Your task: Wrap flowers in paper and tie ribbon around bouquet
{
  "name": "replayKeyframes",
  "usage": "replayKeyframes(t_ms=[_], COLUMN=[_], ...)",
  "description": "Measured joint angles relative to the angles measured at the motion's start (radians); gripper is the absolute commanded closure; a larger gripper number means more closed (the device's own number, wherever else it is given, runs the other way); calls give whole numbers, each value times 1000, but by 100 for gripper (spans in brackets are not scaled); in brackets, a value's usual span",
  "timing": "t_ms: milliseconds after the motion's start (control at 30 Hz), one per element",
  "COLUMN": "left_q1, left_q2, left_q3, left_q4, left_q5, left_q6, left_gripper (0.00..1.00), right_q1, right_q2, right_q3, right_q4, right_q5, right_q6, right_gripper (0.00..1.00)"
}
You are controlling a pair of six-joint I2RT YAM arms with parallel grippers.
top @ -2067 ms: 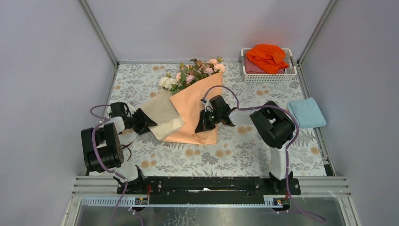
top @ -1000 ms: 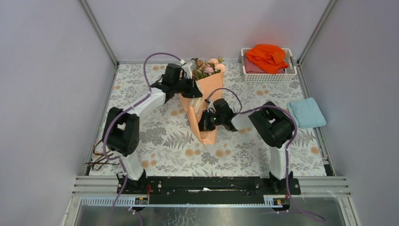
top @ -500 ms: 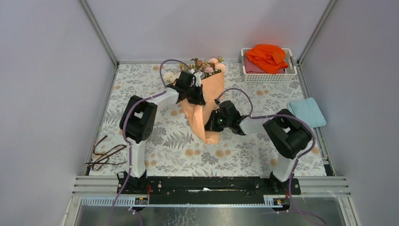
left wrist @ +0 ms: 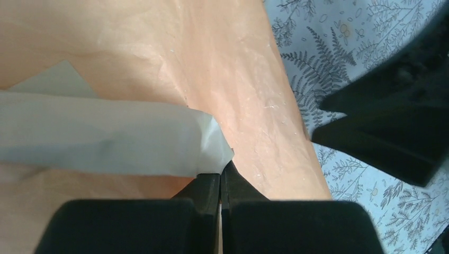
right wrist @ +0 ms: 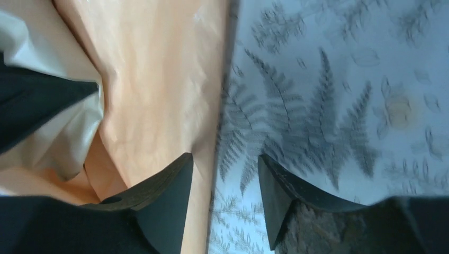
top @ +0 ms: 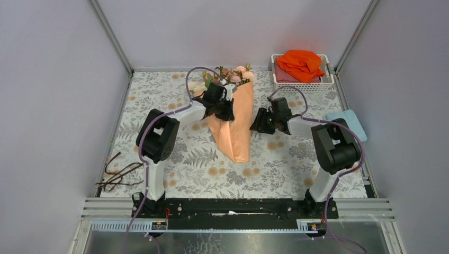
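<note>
Top external view: the bouquet (top: 236,127) lies mid-frame, the ribbon (top: 117,174) well apart at lower left. The left gripper (left wrist: 220,177) pinches the paper (left wrist: 238,79); the right gripper (right wrist: 225,169) gapes empty beside it. If that lone pinch slips, the wrap likely springs open.

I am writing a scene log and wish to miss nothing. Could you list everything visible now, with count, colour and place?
bouquet: one, peach-orange cone, lying at the centre
flowers: one bunch, pink and cream, at the cone's far end
paper: two sheets, peach-orange with a paler one inside, forming the cone
ribbon: one, dark brown, near left edge
basket: one, white, far right corner
orange cloth: one, bright orange, in the basket
blue cloth: one, light blue, right edge
table covering: one, grey floral print
left pincer: one, black, shut on the paper's edge
right pincer: one, black, open, right of the bouquet, holding nothing
</note>
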Motion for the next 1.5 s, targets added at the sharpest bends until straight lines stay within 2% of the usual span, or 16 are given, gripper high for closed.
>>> replayKeyframes(t_ms=[67,167,233,333,500,567,700,933,1033,1267,1500], left_q1=[-12,-33,-48,-72,-129,-139,-147,-151,-151,-158,-152], left_q2=[-18,-49,-72,-98,-109,-101,-69,-56,-56,-56,-57], left_q3=[-5,-8,-8,-7,-6,-2,6,-29,-44,-54,-68], left_q4=[-5,-16,-26,-37,-53,-56,-57,-54,-52,-45,-33], left_q5=[-13,-34,-43,-46,-42,-40,-42,-75,-82,-93,-147], left_q6=[13,33,43,53,57,56,61,150,185,224,232], left_gripper=[100,100,100,100,100,100,100,100,100,100,100], right_q1=[-8,-5,-4,-3,15,30,43,-1,-42,-68,-71], right_q2=[62,157,188,216,235,237,230,152,113,135,228], right_q3=[58,127,130,125,119,111,74,52,63,297,391], right_q4=[2,45,79,128,179,203,254,190,149,110,125], right_q5=[-59,-170,-219,-270,-308,-311,-310,-274,-266,-363,-446], right_q6=[-34,-61,-58,-34,10,33,93,109,88,12,22], right_gripper=[56,80,89,94,95,90,70,57,48,44,36])
